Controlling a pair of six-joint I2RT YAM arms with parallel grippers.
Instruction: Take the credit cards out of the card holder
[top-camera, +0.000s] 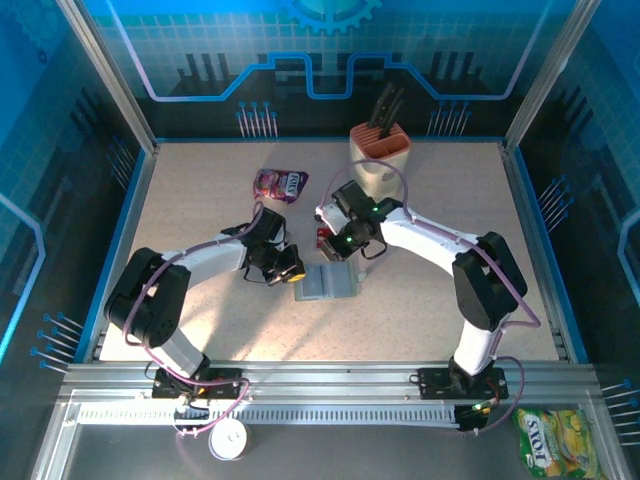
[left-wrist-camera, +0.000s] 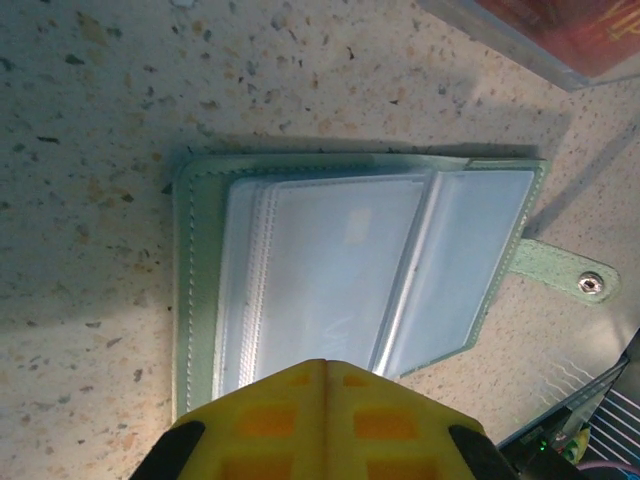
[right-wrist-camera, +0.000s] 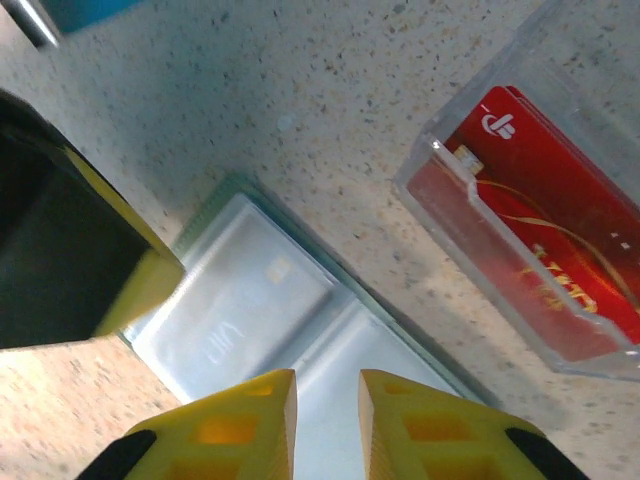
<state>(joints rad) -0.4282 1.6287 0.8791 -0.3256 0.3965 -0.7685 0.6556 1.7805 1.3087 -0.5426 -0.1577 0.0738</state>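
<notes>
Left hand (left-wrist-camera: 325, 385) is sitting pinched tight, its yellow ribbed fingers together over the left edge of the open holder (left-wrist-camera: 350, 290). That's a soft sage-green cover with a stitched rim, glossy clear sleeves, and a snap tab (left-wrist-camera: 560, 275) sticking out. The right wrist view is giving more. Right hand (right-wrist-camera: 327, 400) is hovering over the sleeves, jaws a narrow slit apart with nothing between them. Just beside it, a hard clear box (right-wrist-camera: 418, 172) is holding a shiny red card (right-wrist-camera: 545, 250). From above, the holder is lying mid-worktop (top-camera: 200, 190), between both hands.
</notes>
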